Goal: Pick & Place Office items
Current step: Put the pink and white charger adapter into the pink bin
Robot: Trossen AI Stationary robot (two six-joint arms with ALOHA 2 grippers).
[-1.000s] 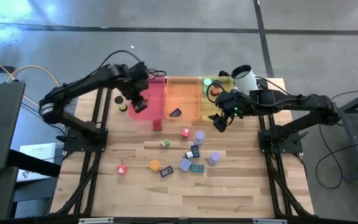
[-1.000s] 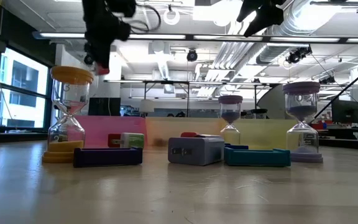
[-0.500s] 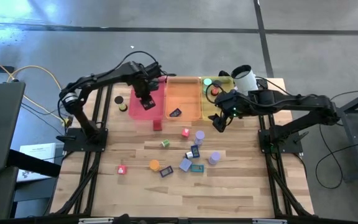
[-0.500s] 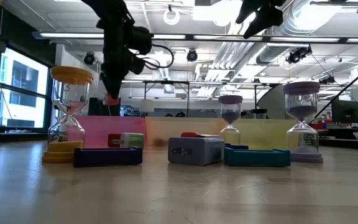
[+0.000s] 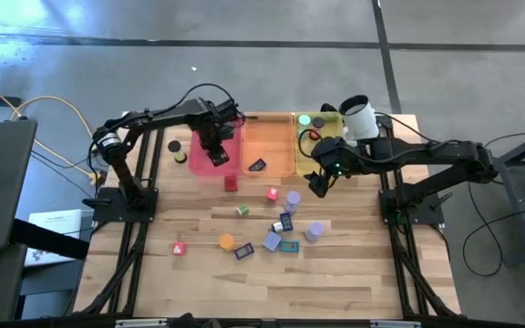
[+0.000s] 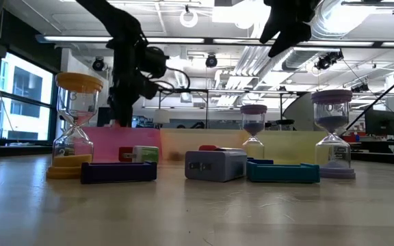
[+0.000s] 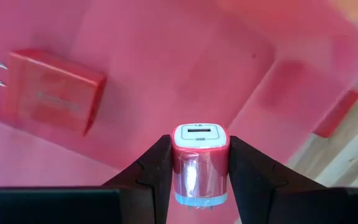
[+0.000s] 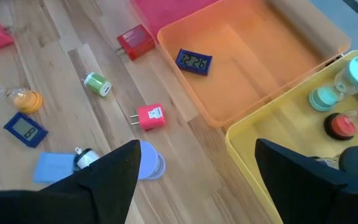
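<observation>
My left gripper (image 5: 216,155) reaches down into the pink tray (image 5: 232,135), shut on a small pink charger (image 7: 200,165) whose USB-port face shows in the left wrist view. A red charger (image 7: 50,91) lies flat on that tray's floor. Several office items lie on the wood in the right wrist view: a red charger (image 8: 135,42), a green one (image 8: 97,84), a pink one (image 8: 149,117) and a blue clock (image 8: 25,129). My right gripper (image 5: 318,186) hangs open above the table, by the near edge of the yellow tray (image 5: 310,157). My left gripper pinches the pink charger by its two opposite sides (image 7: 179,167) between its two fingers (image 7: 157,168). The fingers come from above and point down. The charger sits upright between them over the pink tray's floor (image 7: 166,50); whether it touches the floor I cannot tell.
The orange tray (image 5: 267,137) holds a blue clock (image 8: 194,61). The yellow tray holds small hourglasses (image 8: 328,93), with a white cup (image 5: 361,116) behind it. Hourglasses (image 6: 75,126) and flat blocks (image 6: 118,171) stand close in the low view. Bare wood lies toward the near edge.
My left gripper has come down from well above the table into the pink tray, shifting a little toward the table's right, with the pink charger still between its fingers.
</observation>
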